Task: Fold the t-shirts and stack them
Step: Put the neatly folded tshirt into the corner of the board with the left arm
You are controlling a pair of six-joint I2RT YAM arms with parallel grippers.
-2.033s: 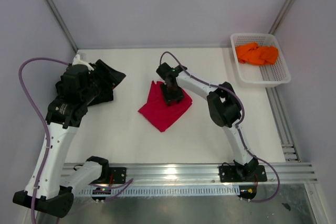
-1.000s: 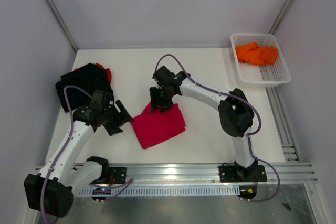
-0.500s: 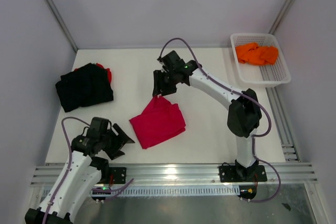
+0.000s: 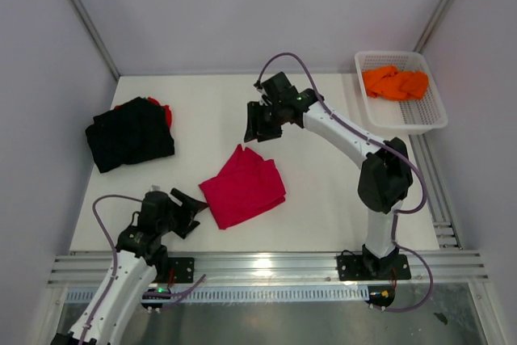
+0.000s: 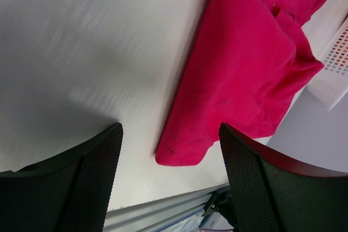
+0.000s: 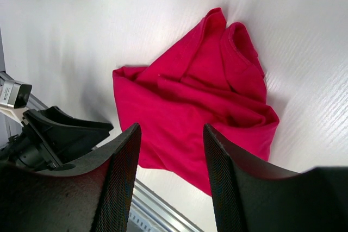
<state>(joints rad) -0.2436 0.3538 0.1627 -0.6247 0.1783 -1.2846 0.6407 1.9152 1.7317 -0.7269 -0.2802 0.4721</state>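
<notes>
One white plastic mesh basket (image 4: 404,121) stands at the far right corner of the white table (image 4: 323,199). It holds a crumpled orange cloth t-shirt (image 4: 395,82), bunched into soft ridges against the far wall of the grid-patterned tub.

The crimson-red cloth t-shirt (image 4: 243,187) lies near the middle of the table, roughly folded into a lopsided square. Its upper layers are rumpled and one corner pokes towards the far side. In the right wrist view the crimson-red cloth t-shirt (image 6: 201,107) shows loose overlapping folds and a matte, soft weave.

At the far left a black cloth t-shirt (image 4: 129,133) lies folded in a thick rectangle. A strip of a red cloth t-shirt (image 4: 166,112) peeks out at its far right corner, underneath it.

The left gripper (image 4: 196,206) is low over the table just beside the near left edge of the crimson shirt. Its dark textured fingers (image 5: 87,183) are spread and hold nothing. The right gripper (image 4: 255,125) hangs above the bare table beyond the crimson shirt, its jaws likewise apart and empty.
</notes>
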